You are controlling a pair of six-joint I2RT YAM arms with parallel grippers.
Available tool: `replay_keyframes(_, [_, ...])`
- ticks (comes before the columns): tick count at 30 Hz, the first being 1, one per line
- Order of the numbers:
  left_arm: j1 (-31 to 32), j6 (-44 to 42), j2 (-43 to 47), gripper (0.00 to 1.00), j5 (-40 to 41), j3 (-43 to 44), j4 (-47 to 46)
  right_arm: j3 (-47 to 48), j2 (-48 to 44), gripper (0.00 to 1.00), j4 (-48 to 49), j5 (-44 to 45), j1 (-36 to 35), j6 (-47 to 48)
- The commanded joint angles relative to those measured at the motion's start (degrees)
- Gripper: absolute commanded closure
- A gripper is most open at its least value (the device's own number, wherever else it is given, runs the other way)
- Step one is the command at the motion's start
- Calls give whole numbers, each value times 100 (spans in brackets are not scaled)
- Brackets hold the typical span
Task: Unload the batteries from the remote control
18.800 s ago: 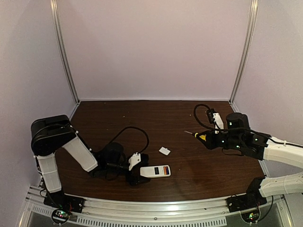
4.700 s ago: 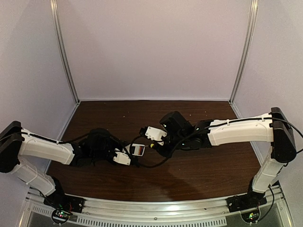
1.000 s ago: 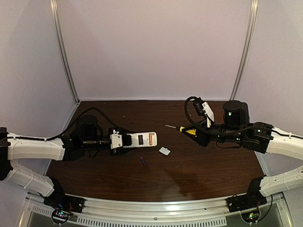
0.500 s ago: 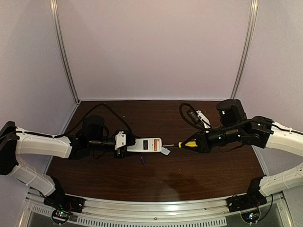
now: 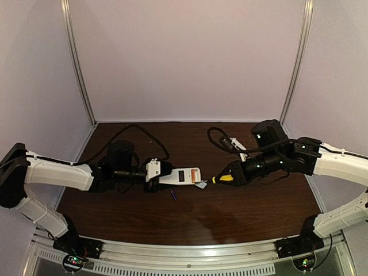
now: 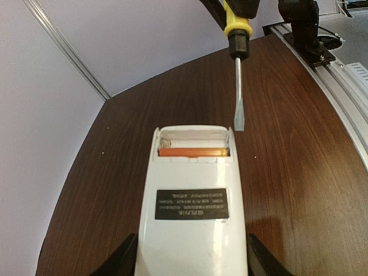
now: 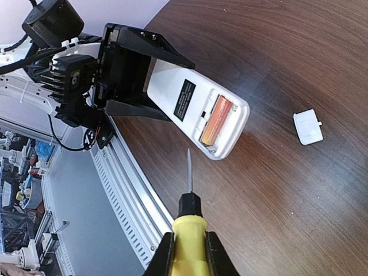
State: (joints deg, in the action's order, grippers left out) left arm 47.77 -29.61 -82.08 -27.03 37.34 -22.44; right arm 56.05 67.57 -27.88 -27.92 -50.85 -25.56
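My left gripper [image 5: 163,176] is shut on the near end of the white remote control [image 5: 183,175] and holds it level, back face up, with the dark label showing. In the left wrist view [image 6: 192,261] the remote [image 6: 192,241] has an open compartment with an orange battery [image 6: 194,152] in it and an empty slot beyond. My right gripper [image 5: 234,172] is shut on the yellow-handled screwdriver [image 5: 223,178]. Its tip [image 6: 238,123] sits just off the remote's open end, apart from it. A blue-purple battery [image 5: 173,195] lies on the table below the remote.
The small white lid [image 5: 202,185] lies on the brown table [image 5: 241,213] under the remote's far end; it also shows in the right wrist view [image 7: 308,127]. A metal rail [image 5: 184,261] runs along the near edge. Black cables loop over both arms.
My right gripper has swung the screwdriver down and left until its tip is next to the remote's open end. My left gripper has carried the remote a little to the right.
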Motion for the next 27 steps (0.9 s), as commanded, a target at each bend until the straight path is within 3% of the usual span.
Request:
replay_keyframes(1, [63,66,-71,100,172,244,-136,218,62,100,-193,305,13,-135])
replay_keyframes(27, [207,41,-47,100,286,317,-15,330,301,100,-123,702,40,-142])
